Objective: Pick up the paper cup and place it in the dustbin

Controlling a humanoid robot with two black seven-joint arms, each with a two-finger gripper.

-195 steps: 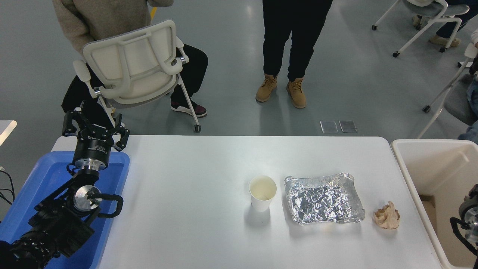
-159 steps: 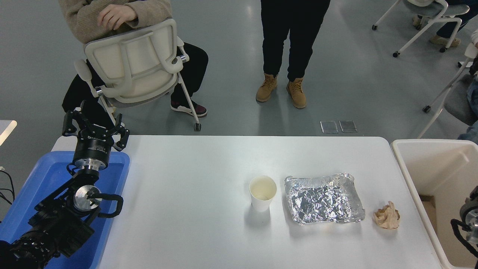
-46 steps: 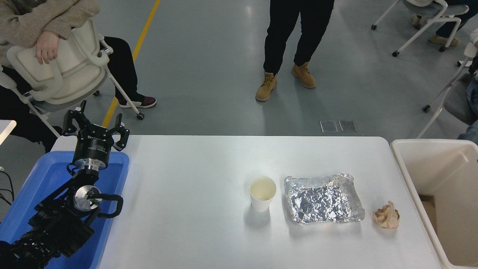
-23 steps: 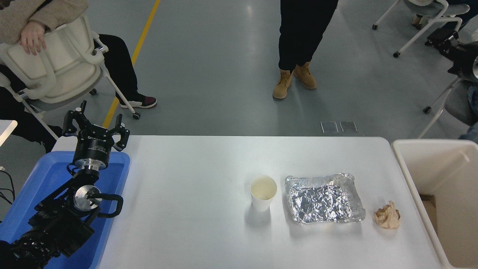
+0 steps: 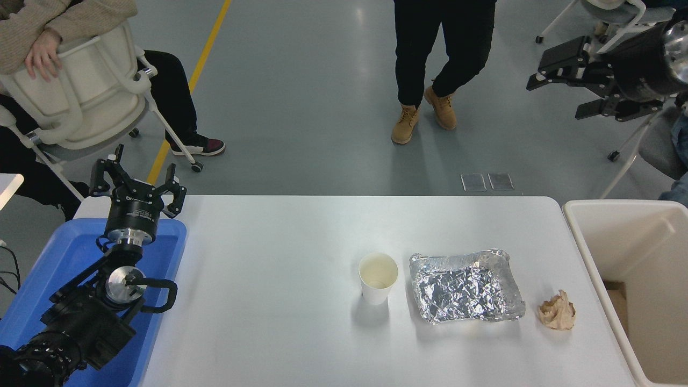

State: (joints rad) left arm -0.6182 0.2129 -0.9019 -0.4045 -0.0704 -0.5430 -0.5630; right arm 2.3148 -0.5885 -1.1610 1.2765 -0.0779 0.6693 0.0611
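paper cup point(image 5: 378, 278) upright on table point(image 5: 269, 322) | right tool point(image 5: 561, 80) spread wide, high above

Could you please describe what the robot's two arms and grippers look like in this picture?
Both arms are black. The left gripper has black linkage fingers on a round black body with small white lettering, a silver ring beneath it, a silver disc at the joint and looping black cables. The right gripper has flat black fingers on a thick black cylinder with a silver cap.

We note a foil tray point(image 5: 466, 287) mid-table point(image 5: 269, 322); paper ball point(image 5: 557, 310) right of it, blue tray point(image 5: 59, 252) far left.
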